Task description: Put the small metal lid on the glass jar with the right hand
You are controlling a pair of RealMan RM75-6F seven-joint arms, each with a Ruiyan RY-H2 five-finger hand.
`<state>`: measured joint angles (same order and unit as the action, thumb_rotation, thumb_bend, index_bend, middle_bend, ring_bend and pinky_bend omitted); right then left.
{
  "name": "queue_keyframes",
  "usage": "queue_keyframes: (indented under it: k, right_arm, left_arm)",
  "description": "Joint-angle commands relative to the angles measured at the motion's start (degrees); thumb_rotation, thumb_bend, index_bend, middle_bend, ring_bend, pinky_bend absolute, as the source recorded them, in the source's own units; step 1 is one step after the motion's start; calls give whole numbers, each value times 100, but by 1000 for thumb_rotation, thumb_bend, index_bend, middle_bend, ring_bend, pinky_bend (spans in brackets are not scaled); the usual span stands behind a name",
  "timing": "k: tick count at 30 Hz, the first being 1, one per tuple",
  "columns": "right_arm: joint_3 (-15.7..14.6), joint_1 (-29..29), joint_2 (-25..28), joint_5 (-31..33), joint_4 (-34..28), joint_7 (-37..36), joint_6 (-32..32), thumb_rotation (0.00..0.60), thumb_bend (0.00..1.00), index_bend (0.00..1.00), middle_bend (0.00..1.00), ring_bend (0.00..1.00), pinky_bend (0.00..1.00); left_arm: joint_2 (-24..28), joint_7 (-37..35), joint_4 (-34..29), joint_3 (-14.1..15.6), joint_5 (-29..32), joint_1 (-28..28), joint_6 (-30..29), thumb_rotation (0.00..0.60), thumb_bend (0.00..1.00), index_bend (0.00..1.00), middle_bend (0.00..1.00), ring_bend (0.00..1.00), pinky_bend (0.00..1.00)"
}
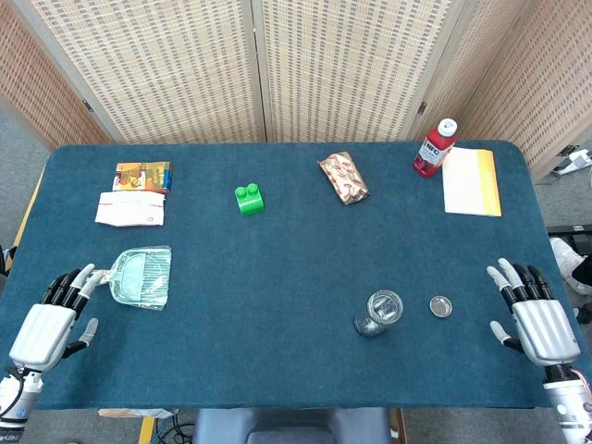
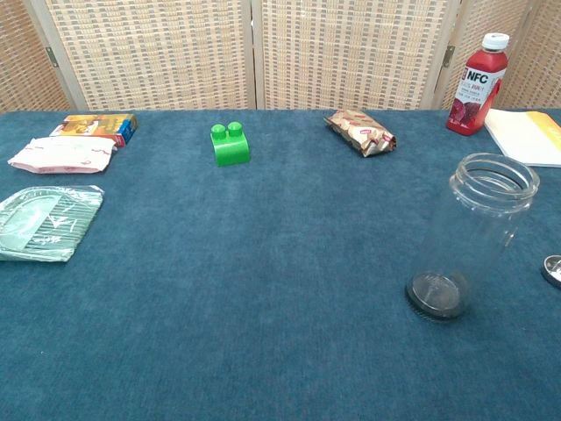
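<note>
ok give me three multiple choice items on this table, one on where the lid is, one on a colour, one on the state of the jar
1. Where does the lid lie?
A. on the jar's mouth
B. on the table between the jar and the right hand
C. beside the green block

2. What colour is the block?
A. green
B. yellow
C. red

3. In what state is the jar?
A. lying on its side
B. upright with the lid on
C. upright, open and empty

Answers:
1 B, the head view shows the lid flat on the cloth, apart from the jar, with the right hand further out.
2 A, both views show it bright green.
3 C, the chest view shows it standing with a bare rim and nothing inside.
</note>
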<state>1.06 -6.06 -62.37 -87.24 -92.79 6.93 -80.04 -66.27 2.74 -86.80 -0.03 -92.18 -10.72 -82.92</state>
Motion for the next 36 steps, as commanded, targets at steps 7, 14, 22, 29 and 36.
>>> queue_keyframes:
  k: [7, 14, 22, 29, 36]
  right_arm:
    - [-8, -62, -23, 63, -5, -45, 153, 600, 284, 88, 0, 0, 0]
    - [66, -327, 133, 377, -86, -159, 740, 600, 285, 88, 0, 0, 0]
    - [286, -777, 422, 758, -205, -645, 1498, 600, 287, 263, 0, 0, 0]
    - [414, -1064, 404, 1094, -24, -845, 1974, 600, 300, 384, 0, 0, 0]
    - [374, -1265, 196, 1386, 170, -583, 2345, 600, 339, 462, 0, 0, 0]
  left_arm:
    - [-15, 88, -29, 33, -73, 25, -61, 600, 424, 0, 0, 0, 73]
    - [49, -101, -3, 5, -30, 47, -111, 600, 424, 0, 0, 0, 73]
    - [13, -11, -12, -9, -12, 32, -82, 600, 424, 0, 0, 0, 73]
    - [30, -64, -15, -26, -7, 38, -114, 600, 424, 0, 0, 0, 73]
    - [65, -134, -34, -24, -54, 64, -197, 600, 424, 0, 0, 0, 73]
